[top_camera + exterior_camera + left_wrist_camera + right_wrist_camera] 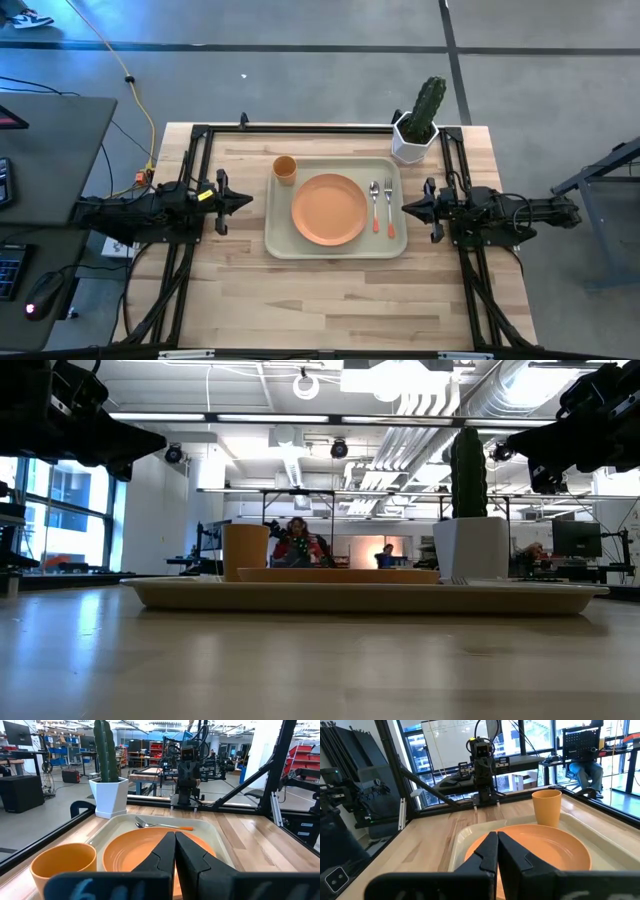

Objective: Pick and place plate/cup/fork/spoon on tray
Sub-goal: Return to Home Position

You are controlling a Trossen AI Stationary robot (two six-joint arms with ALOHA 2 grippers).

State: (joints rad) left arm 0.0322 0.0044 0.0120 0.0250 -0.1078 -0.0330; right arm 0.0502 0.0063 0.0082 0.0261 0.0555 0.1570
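The cream tray [285, 243] lies at the table's middle. On it rest the orange plate [329, 209], the orange cup [284, 168] standing upright at the tray's far left corner, and the spoon [375, 205] and fork [389, 207] side by side right of the plate. My left gripper [248, 200] hovers left of the tray, shut and empty. My right gripper [406, 208] hovers right of the tray, shut and empty. The left wrist view shows the plate [135, 851], cup [62, 861] and cutlery [162, 825]; the right wrist view shows the plate [550, 845] and cup [547, 807].
A white pot with a green cactus [418, 125] stands at the table's far right, just behind the tray's far right corner. Black frame rails [200, 160] run along both table sides. Bare wood lies toward the near edge [330, 310]. People sit in the room beyond [297, 543].
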